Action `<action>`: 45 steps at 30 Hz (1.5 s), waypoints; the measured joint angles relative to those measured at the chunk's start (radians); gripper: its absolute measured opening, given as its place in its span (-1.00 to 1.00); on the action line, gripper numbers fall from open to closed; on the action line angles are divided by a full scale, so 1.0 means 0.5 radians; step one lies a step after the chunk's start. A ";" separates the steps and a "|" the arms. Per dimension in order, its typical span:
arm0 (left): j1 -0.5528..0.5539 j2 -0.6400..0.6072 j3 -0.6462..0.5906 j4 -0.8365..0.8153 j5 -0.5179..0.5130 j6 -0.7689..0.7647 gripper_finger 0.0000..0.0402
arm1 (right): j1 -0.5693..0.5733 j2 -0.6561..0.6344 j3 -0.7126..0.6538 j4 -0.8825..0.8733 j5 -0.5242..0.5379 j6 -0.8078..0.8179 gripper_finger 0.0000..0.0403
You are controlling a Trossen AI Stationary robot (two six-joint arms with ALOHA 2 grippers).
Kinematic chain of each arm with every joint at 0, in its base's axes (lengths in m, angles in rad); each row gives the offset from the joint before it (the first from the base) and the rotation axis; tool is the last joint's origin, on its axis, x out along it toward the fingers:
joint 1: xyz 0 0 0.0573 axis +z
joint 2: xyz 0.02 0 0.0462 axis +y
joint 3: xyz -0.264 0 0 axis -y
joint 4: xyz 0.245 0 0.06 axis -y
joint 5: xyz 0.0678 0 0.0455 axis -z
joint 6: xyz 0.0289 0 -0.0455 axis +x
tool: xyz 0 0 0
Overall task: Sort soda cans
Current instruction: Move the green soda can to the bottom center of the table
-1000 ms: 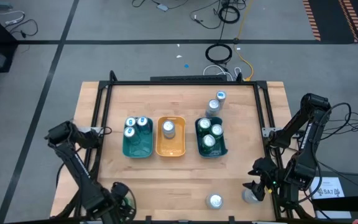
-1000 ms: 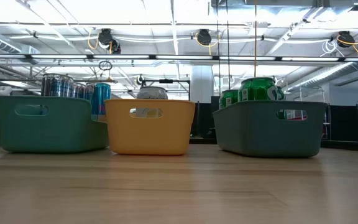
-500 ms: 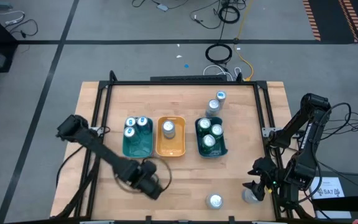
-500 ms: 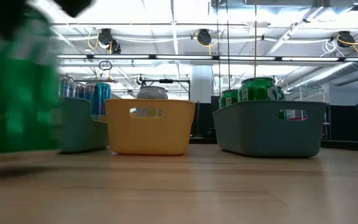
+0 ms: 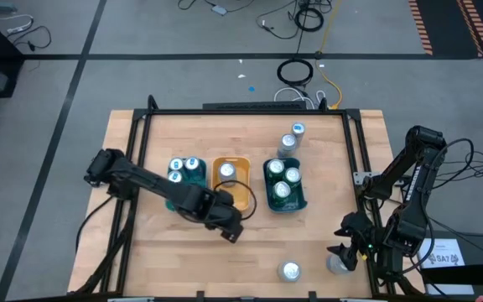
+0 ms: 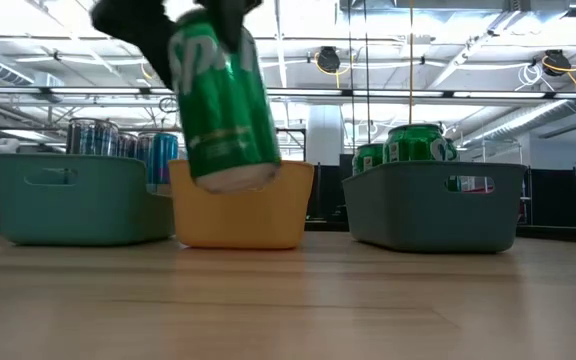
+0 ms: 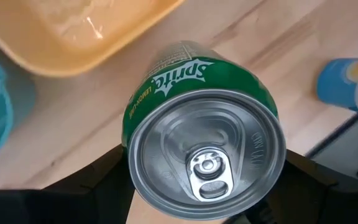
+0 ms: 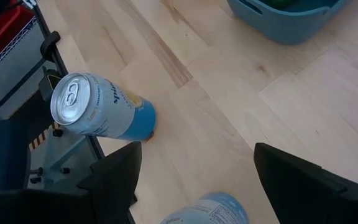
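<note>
Swinging in from the table's near-left corner a second ago, the left gripper now hangs just near of the yellow tray, clamped on a green can lifted clear of the table. Rigid, smooth-walled and probably light, it is best gripped across its body. The right gripper waits near-right, fingers spread and empty, beside two loose cans. From above, the arm hides the held can.

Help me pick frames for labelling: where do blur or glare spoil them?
Low view: the green can held aloft by the left gripper is motion-smeared, and ceiling lights glare. Left wrist view: the can's top is sharp, the yellow tray soft. High view: clean.
</note>
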 joint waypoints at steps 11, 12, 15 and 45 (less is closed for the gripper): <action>0.106 0.619 0.803 -0.455 0.043 0.364 0.47 | 0.000 0.000 0.000 -0.002 0.081 -0.005 0.50; 0.115 0.665 0.874 -0.512 0.043 0.389 0.47 | 0.001 0.000 0.000 -0.002 0.083 -0.005 0.50; 0.139 0.772 1.030 -0.645 0.041 0.439 0.47 | 0.001 0.000 0.000 -0.002 0.086 -0.002 0.50; 0.166 0.832 1.076 -0.522 -0.001 0.444 0.48 | 0.000 0.000 0.000 0.030 -0.298 0.010 0.50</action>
